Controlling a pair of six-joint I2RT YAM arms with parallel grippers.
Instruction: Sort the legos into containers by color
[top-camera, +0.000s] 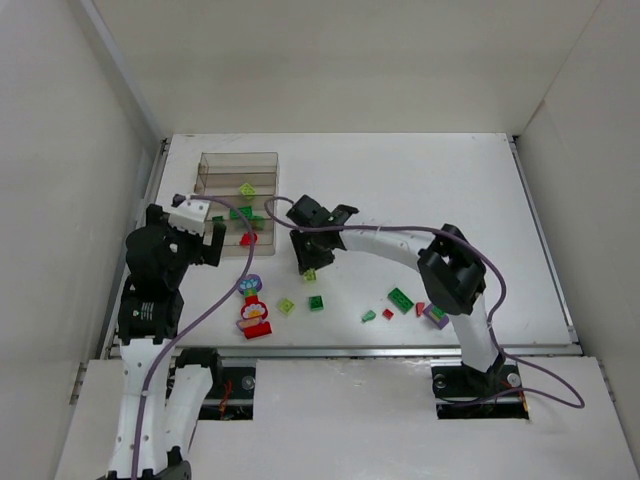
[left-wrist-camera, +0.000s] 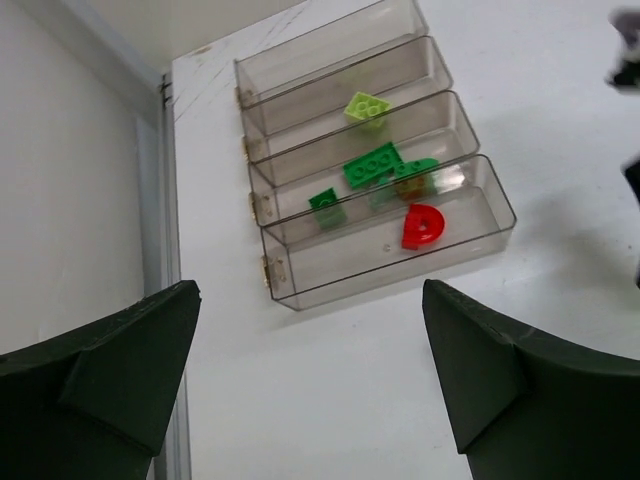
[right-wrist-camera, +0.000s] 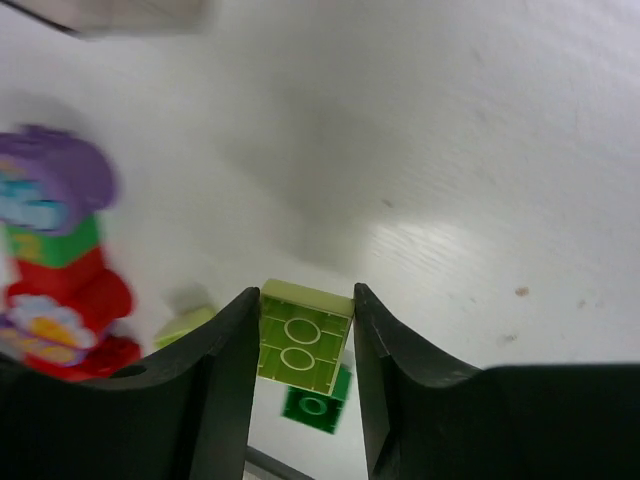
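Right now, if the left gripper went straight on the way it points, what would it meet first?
Whether it would meet the clear tray, which holds a red half-round piece, or something else first can't be told; depth is unclear.

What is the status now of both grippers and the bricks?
Left gripper open, empty, over the table near the tray. Right gripper closed on a lime brick. Nothing on the table between it and the tray.

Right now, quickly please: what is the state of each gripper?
Left gripper: open, holding nothing.
Right gripper: closed on a lime brick.
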